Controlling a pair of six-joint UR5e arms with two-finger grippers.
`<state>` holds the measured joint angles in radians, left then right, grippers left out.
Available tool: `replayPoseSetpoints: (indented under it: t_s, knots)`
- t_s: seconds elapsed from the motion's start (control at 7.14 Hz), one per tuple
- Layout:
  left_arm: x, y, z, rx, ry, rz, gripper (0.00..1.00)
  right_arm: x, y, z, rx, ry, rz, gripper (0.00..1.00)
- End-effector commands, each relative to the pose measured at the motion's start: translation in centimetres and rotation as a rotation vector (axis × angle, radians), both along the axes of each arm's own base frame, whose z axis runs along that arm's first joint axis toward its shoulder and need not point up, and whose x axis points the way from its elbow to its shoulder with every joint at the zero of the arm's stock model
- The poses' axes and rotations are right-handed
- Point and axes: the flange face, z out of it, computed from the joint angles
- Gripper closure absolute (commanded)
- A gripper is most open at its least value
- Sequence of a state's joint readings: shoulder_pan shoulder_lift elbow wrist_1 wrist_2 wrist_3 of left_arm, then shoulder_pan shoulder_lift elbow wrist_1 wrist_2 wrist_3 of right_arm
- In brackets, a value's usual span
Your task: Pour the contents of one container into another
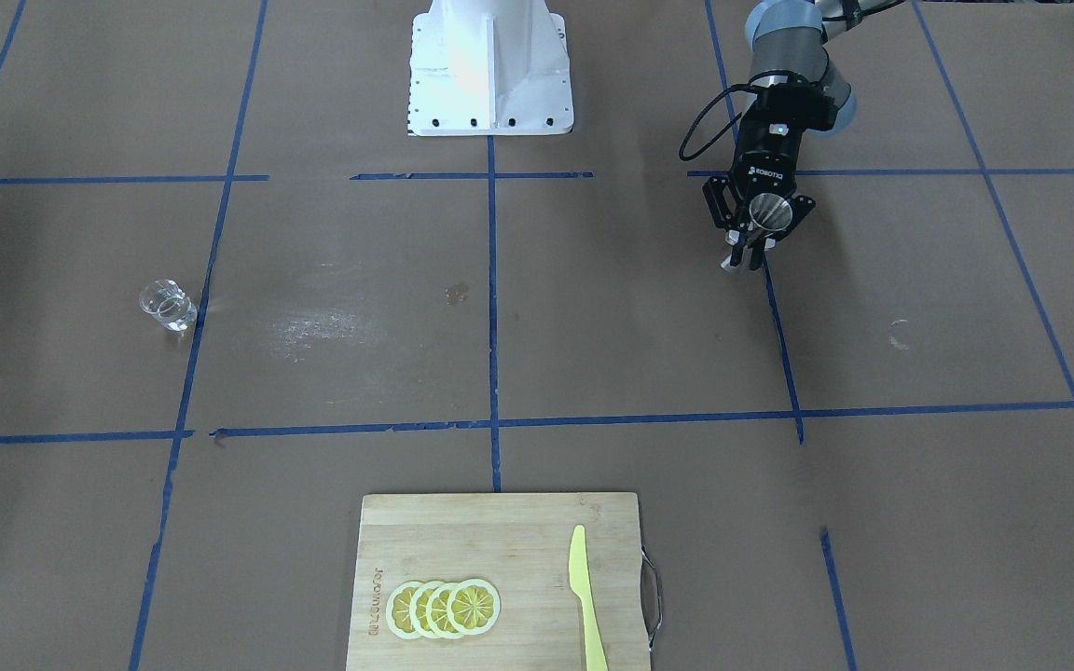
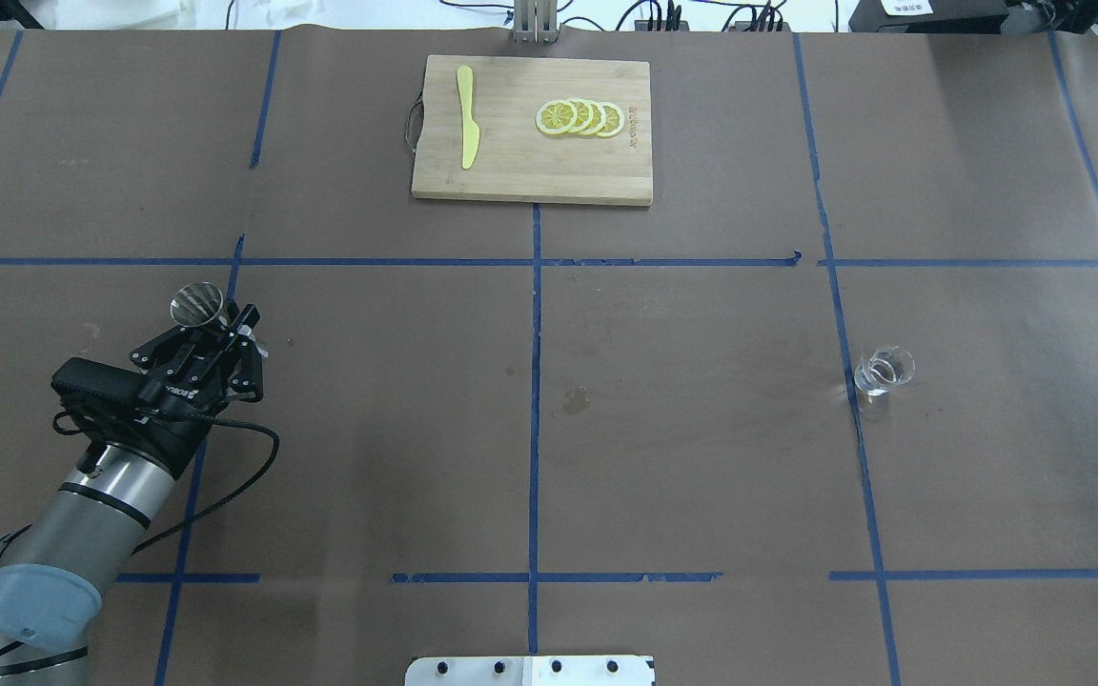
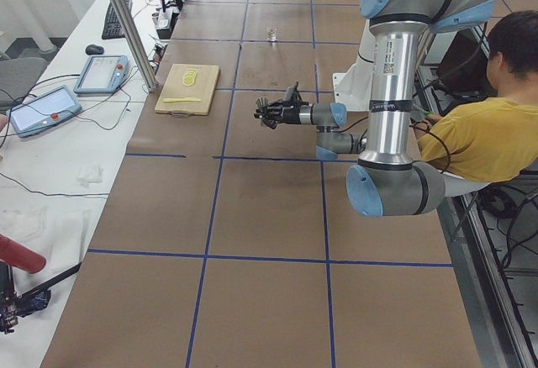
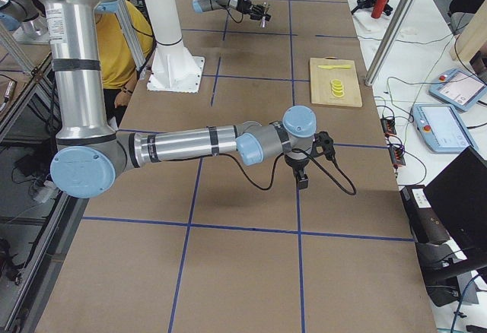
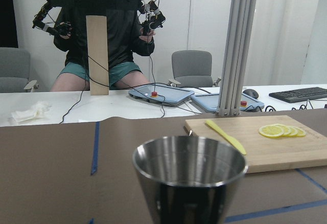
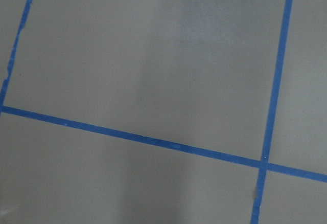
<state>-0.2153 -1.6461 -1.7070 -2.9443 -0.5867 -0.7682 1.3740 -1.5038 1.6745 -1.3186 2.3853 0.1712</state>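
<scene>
**A:** Toward the table's [image 2: 682,429] left end, what do we see in the left gripper [image 1: 750,240]?

**B:** We see its jaws clenched on the steel jigger [image 5: 190,175]. They grasp it low down, under the upper cone. The jigger stands upright with its open mouth level and facing up. Its foot is clear of the table.

**A:** And where do we find the glass cup [image 2: 884,370]?

**B:** We find it upright on the table toward the right end, just beside a blue tape line [image 2: 852,381]. It is well apart from those jaws, with the table's whole middle between them.

**A:** Can we read the right gripper [image 4: 302,183]?

**B:** Only from the side. It points down over the table's right end, and its jaws are parted.

**A:** What else do we see?

**B:** At the middle of the far edge we see a cutting board [image 2: 530,167]. It carries overlapping lemon slices [image 2: 579,118] and a yellow knife [image 2: 467,116], which lie apart from each other.
</scene>
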Motion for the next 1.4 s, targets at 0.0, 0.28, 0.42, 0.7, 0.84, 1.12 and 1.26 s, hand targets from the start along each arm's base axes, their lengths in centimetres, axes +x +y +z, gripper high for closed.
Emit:
replayPoseSetpoints:
  t_s: [0.0, 0.28, 0.42, 0.7, 0.84, 1.12, 1.26]
  knots:
    - [0.7, -0.1, -1.9, 0.043, -0.041, -0.002, 1.00, -4.1, 1.8, -4.4, 0.056, -0.021, -0.056, 0.01]
    - [1.6, -0.3, -2.9, 0.048, -0.029, -0.006, 1.00, -4.9, 4.9, -4.9, 0.081, -0.040, 0.038, 0.00]
    - [1.8, -0.3, -3.2, 0.048, -0.027, -0.007, 1.00, -10.1, 6.6, -5.7, 0.098, -0.083, 0.199, 0.00]
    - [1.9, -0.3, -3.2, 0.047, -0.030, -0.007, 1.00, -14.9, 13.6, -3.3, 0.147, -0.188, 0.356, 0.01]
    - [1.9, -0.4, -3.3, 0.048, -0.029, -0.007, 1.00, -16.9, 15.7, -4.2, 0.125, -0.248, 0.466, 0.00]
    - [1.9, -0.4, -3.3, 0.048, -0.030, -0.007, 1.00, -24.5, 22.3, -5.5, 0.276, -0.209, 0.590, 0.00]
    - [2.0, -0.4, -3.7, 0.050, -0.021, -0.007, 1.00, -24.9, 24.9, -5.3, 0.309, -0.197, 0.637, 0.00]
